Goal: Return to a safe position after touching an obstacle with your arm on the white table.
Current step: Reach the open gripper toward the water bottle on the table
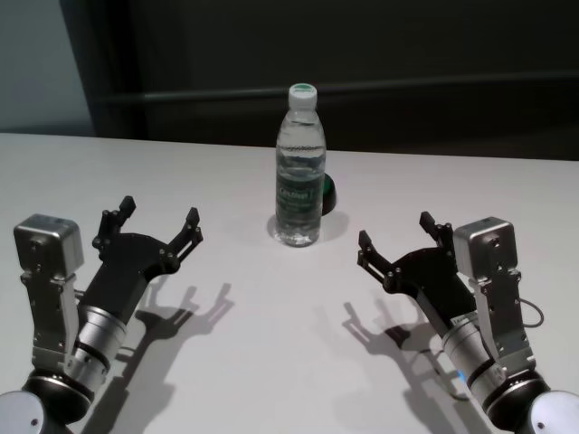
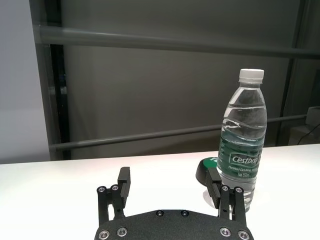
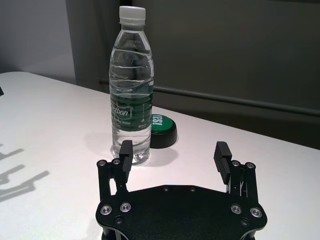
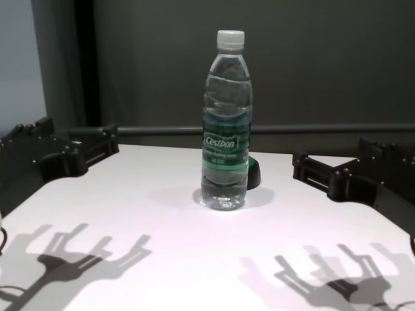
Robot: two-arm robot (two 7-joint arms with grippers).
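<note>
White table (image 1: 226,362) carries the upright bottle (image 1: 299,167) at its middle, ahead of and between the left gripper (image 1: 156,221) and right gripper (image 1: 395,237), both spread, empty, about equally clear.

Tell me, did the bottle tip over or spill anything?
No. The tall clear plastic water bottle stands upright and capped on the white table, with no spill. Left gripper and right gripper hover open, clear of it.

bright overhead light, crisp pincer shadows on white table (image 4: 162,272), dark backdrop
</note>
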